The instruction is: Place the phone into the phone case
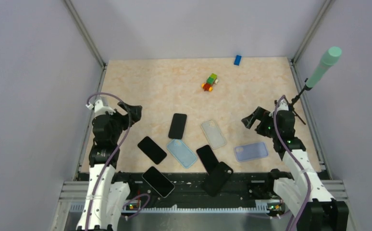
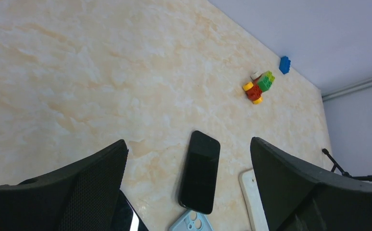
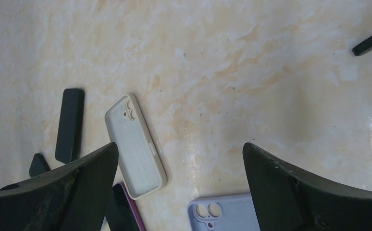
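Note:
Several black phones lie near the table's front: one upright in the middle [image 1: 177,125], also in the left wrist view [image 2: 200,171], one at the left [image 1: 152,149], one at the centre front [image 1: 207,158]. One more [image 1: 158,181] [image 1: 218,177] and a black phone case overhang the front rail. Three empty cases lie open side up: light blue [image 1: 181,153], cream [image 1: 214,134], lavender [image 1: 251,151]. The cream case [image 3: 135,146] and lavender case [image 3: 227,213] show in the right wrist view. My left gripper [image 1: 135,113] is open and empty, above the table left of the phones. My right gripper [image 1: 250,119] is open and empty, right of the cream case.
A small toy of coloured bricks [image 1: 210,82] and a blue brick [image 1: 237,59] lie at the back of the table. A green-tipped microphone on a stand [image 1: 321,67] rises at the right wall. Grey walls close the table on three sides.

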### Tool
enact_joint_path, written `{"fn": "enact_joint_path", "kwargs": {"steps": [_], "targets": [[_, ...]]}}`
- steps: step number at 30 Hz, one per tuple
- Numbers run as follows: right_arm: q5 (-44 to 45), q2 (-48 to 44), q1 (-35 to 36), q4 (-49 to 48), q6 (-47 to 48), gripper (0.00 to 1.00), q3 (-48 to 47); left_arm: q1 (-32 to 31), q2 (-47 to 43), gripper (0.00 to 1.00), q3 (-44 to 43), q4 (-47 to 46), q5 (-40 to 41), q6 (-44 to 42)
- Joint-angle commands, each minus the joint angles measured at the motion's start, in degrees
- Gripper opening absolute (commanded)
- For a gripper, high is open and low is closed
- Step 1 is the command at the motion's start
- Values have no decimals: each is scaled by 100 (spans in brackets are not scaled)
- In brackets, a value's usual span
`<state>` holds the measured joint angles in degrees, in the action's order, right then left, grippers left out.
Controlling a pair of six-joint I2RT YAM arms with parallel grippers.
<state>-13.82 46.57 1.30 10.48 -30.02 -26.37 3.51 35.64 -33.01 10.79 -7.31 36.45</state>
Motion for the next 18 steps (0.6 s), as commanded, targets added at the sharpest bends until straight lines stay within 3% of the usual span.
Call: {"fn": "enact_joint_path", "kwargs": {"steps": [1,5,8,12,14,18], "targets": [[-1046,-57,-36,-258,5,99,128,18,-24,98,160,-241,-642,136],[-1780,-343,-35,-927,-482,99,617,18,374,98,252,-508,-1390,81],[-1565,-402,-33,-458,-334,99,541,10,894,98,236,-713,-2240,-29],[-1447,-132,-34,246,-59,99,257,-69,1630,98,129,-893,-2704,-90],[-1482,70,-35,417,-117,99,166,-296,1977,98,27,-997,-2779,-134],[-1413,392,-35,634,-145,99,37,-1568,2736,97,-501,-877,-2164,-582]]}}
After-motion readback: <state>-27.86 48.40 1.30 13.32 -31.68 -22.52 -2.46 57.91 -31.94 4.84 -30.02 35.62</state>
